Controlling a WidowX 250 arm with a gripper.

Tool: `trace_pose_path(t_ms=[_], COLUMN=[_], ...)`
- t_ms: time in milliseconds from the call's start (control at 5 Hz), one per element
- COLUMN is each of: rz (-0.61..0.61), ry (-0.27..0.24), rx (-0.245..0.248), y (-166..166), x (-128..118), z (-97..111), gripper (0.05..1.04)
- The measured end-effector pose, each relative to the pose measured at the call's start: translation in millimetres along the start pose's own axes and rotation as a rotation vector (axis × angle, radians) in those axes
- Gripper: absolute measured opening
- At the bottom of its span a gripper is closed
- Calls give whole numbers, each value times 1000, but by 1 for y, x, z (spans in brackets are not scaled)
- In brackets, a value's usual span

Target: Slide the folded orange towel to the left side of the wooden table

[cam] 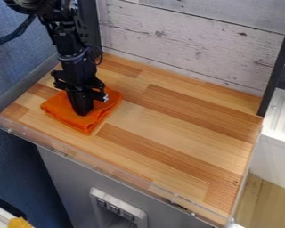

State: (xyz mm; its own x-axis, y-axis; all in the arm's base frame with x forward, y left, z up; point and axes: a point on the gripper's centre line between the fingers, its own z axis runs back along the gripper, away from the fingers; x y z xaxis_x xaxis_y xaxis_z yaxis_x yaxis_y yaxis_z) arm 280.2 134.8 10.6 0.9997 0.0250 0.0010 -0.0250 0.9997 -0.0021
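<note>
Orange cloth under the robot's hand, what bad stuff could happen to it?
The gripper is down at the orange cloth, so if it moved sideways it might drag or wrinkle it. The cloth looks folded, with layers along its edge, so a tug could pull the folds apart. It also lies near the clear rim at the front of the wooden counter, so a hard push that way might squash it there.
</note>
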Motion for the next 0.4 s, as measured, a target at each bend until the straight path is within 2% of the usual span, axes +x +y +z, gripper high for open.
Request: trace_pose_path(t_ms=[200,400], rz=[-21,-43], ry=[10,46], rx=[4,-8], y=[5,6], x=[-3,-7], z=[1,4], gripper=[81,229])
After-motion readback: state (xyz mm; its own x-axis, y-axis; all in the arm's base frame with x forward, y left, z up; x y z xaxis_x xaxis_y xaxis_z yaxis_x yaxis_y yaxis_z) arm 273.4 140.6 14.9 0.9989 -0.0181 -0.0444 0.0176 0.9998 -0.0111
